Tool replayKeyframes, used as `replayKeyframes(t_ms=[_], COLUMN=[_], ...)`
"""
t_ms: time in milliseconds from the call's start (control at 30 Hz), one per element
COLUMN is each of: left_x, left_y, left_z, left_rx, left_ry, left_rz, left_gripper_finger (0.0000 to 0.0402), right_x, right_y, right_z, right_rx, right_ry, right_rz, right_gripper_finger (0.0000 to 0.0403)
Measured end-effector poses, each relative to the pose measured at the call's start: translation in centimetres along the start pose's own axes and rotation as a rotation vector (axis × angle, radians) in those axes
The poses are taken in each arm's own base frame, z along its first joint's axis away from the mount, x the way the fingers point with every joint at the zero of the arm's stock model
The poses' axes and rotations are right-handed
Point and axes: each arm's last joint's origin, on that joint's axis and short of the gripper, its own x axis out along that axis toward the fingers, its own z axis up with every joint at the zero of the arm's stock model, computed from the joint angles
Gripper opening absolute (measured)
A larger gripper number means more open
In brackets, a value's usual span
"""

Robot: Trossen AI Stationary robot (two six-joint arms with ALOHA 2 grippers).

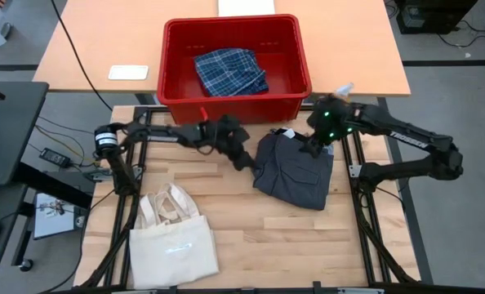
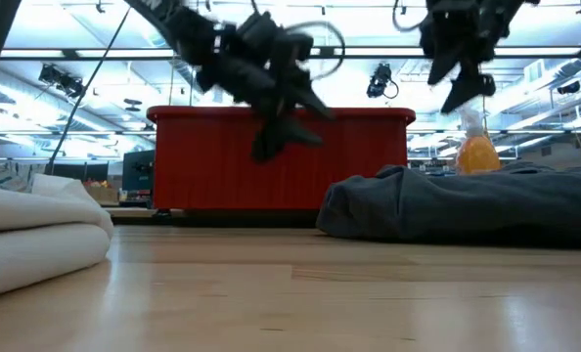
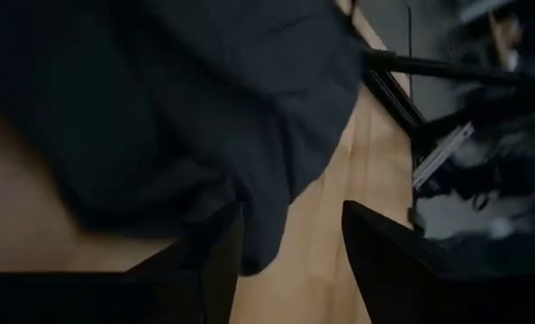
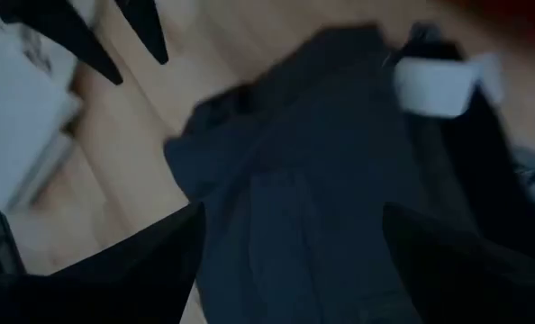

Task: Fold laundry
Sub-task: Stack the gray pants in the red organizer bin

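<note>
Charcoal shorts (image 1: 295,169) lie crumpled on the table (image 1: 267,237) just in front of the red bin (image 1: 234,100), which holds a folded plaid piece (image 1: 230,70). The left gripper (image 1: 244,161) hovers at the shorts' left edge, jaws apart, gripping nothing. The right gripper (image 1: 314,148) hangs over their far right part, jaws wide. A tote (image 1: 173,238) lies front-left of the bin.

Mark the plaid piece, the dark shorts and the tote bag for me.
plaid piece (image 1: 230,71), high view, middle of the folded cloth
dark shorts (image 1: 295,171), high view, centre of the fabric
tote bag (image 1: 175,249), high view, bag body
</note>
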Motion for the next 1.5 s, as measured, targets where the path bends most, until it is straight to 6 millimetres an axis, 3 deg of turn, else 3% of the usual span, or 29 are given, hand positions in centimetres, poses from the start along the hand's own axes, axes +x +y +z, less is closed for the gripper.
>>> replayKeyframes(t_ms=[100,267,467,600,900,1000,1267,1500], left_x=[1.2,2.2,3.8,4.7,6.1,6.3,7.0,7.0], left_y=[1.0,0.8,-2.4,-4.3,-3.7,-4.3,-6.3,-6.9], left_z=[-2.0,-4.3,-7.1,-8.8,-10.0,-9.9,-12.1,-12.8], left_rx=[-0.132,-0.282,-0.260,-0.252,-0.313,-0.120,0.654,0.816], left_ry=[0.000,0.014,0.096,0.064,-0.080,-0.080,0.005,-0.062], left_rz=[-0.017,-0.024,-0.048,0.016,0.201,0.172,0.209,0.425], left_gripper_finger=[0.0192,0.0192,0.0192,0.0192,0.0202,0.0218,0.0238,0.0230], right_x=[2.6,5.9,5.6,5.4,5.6,5.6,5.8,5.7], right_y=[-0.3,-0.5,1.6,2.7,5.6,6.4,7.0,7.5], right_z=[-0.6,-1.9,-3.2,-4.0,-6.2,-7.0,-8.1,-8.7], right_rx=[0.003,0.106,0.138,0.186,0.217,0.202,0.209,0.212], right_ry=[0.064,0.175,0.157,0.151,0.183,0.177,0.175,0.167], right_rz=[-0.006,-0.034,-0.171,-0.162,-0.132,-0.148,-0.161,-0.164], right_gripper_finger=[0.0345,0.0345,0.0345,0.0345,0.0345,0.0345,0.0345,0.0345])
